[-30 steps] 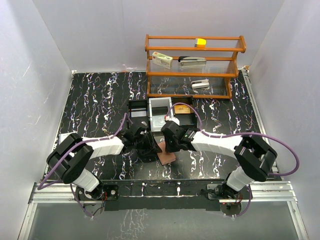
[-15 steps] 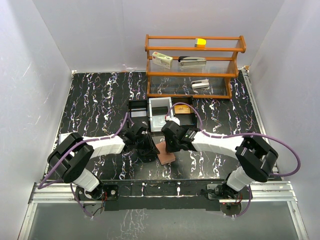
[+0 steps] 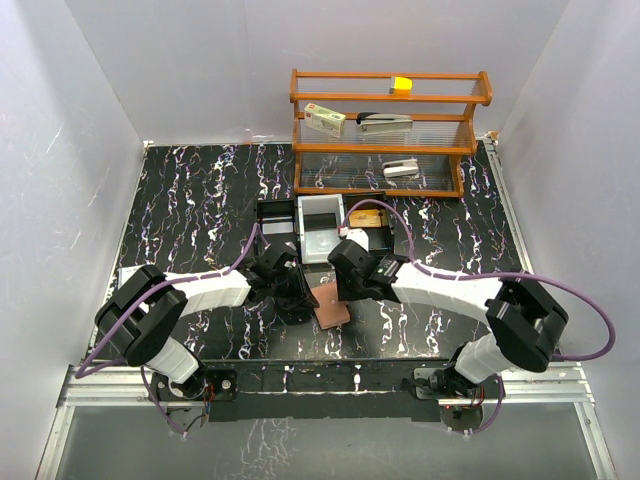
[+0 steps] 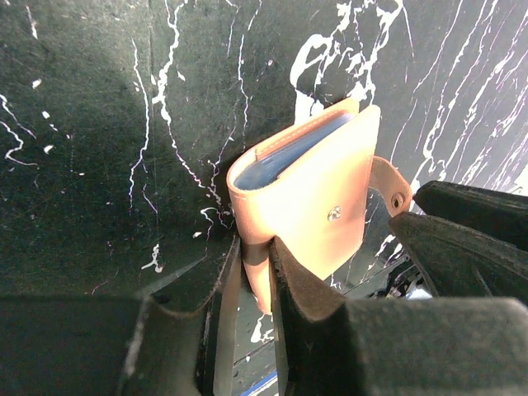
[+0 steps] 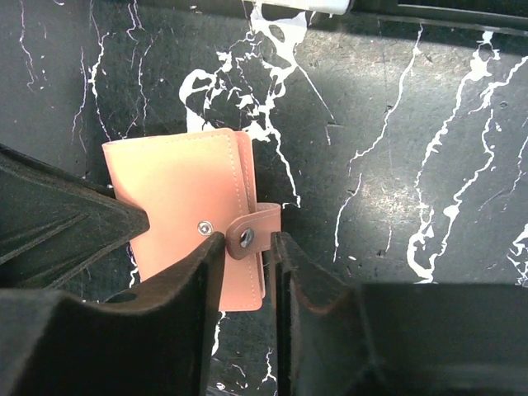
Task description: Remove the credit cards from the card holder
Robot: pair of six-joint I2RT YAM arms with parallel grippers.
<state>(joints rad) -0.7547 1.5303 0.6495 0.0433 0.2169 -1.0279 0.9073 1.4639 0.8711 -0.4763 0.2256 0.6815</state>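
Observation:
The salmon-brown card holder (image 3: 331, 304) lies folded on the black marbled table between my two grippers. In the left wrist view the card holder (image 4: 313, 186) shows its pale blue-grey inside along the open edge. My left gripper (image 4: 257, 247) is shut on one cover's edge. In the right wrist view the card holder (image 5: 177, 198) has its snap strap (image 5: 252, 231) undone, off the stud. My right gripper (image 5: 247, 241) is nearly closed around that strap. No cards show. In the top view the left gripper (image 3: 302, 298) is left of the holder and the right gripper (image 3: 345, 287) is just behind it.
Black and white trays (image 3: 320, 225) stand just behind the grippers, and the right black tray holds a brown item (image 3: 366, 217). A wooden shelf (image 3: 390, 130) at the back carries a stapler, a small box and a yellow block. White walls close in the table.
My right arm has swung a little to the right and back, with its gripper staying at the strap. The left arm and the card holder have barely moved.

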